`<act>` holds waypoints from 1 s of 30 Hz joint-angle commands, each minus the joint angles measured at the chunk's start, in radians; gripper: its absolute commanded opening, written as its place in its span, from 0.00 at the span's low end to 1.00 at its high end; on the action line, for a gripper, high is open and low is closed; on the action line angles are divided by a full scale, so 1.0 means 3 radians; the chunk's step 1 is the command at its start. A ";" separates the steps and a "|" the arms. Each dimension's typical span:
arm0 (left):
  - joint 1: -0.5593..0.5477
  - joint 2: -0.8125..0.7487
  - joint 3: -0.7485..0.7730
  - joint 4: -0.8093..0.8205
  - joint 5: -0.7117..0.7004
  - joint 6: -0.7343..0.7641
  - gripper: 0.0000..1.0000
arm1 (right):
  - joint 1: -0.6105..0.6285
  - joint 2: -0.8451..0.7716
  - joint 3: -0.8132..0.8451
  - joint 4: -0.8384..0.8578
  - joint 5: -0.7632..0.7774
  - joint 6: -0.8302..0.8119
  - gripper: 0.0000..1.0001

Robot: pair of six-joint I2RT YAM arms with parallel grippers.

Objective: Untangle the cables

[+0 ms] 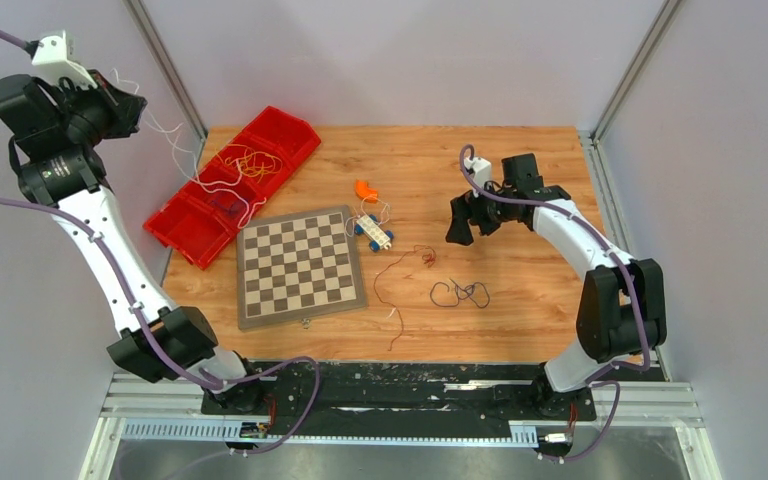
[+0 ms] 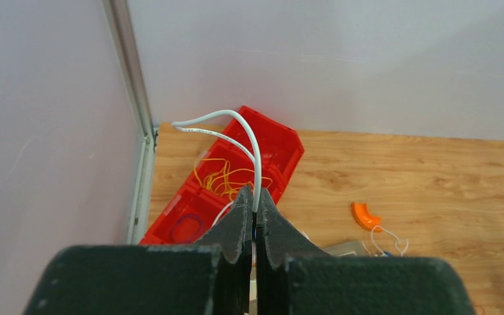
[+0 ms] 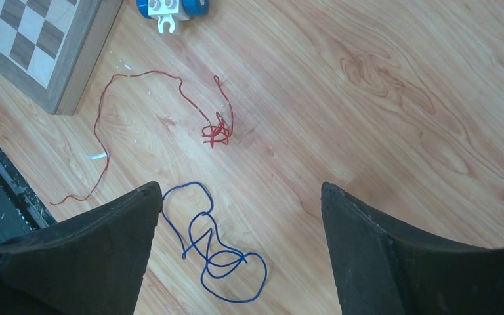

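Aloft, the left hand (image 2: 254,197) pinches a white cable (image 2: 258,167).

Top: overhead, whole table (image 1: 520,135); left wrist: high, shares red tray (image 2: 287,146); right wrist: close, slanting down.

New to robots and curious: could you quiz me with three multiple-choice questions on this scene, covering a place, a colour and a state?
1. The yellow-orange cables lie: A) in the red tray B) beside the tray C) dangling in the air.
2. The cable held by the left gripper is: A) blue B) white C) red.
3. The right gripper is: A) shut on a cable B) shut and empty C) open.
Answers: 1 A, they are bunched in one compartment of the tray; 2 B, a white cable arches out of its shut jaws; 3 C, its jaws stand wide apart above the blue cable.
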 commanded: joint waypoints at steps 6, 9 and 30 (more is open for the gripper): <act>0.0169 -0.0015 0.0262 0.0022 0.0282 0.0163 0.00 | 0.0006 0.0018 0.0209 -0.0133 -0.0091 -0.0008 0.89; 0.0187 -0.0112 0.0158 0.0114 0.0185 0.0231 0.00 | 0.0002 0.0009 0.0178 -0.0137 -0.0103 -0.0005 0.89; 0.0217 -0.0187 0.0107 0.0217 -0.0898 0.1133 0.00 | 0.0002 0.0061 0.0143 -0.0263 -0.0200 -0.0024 0.89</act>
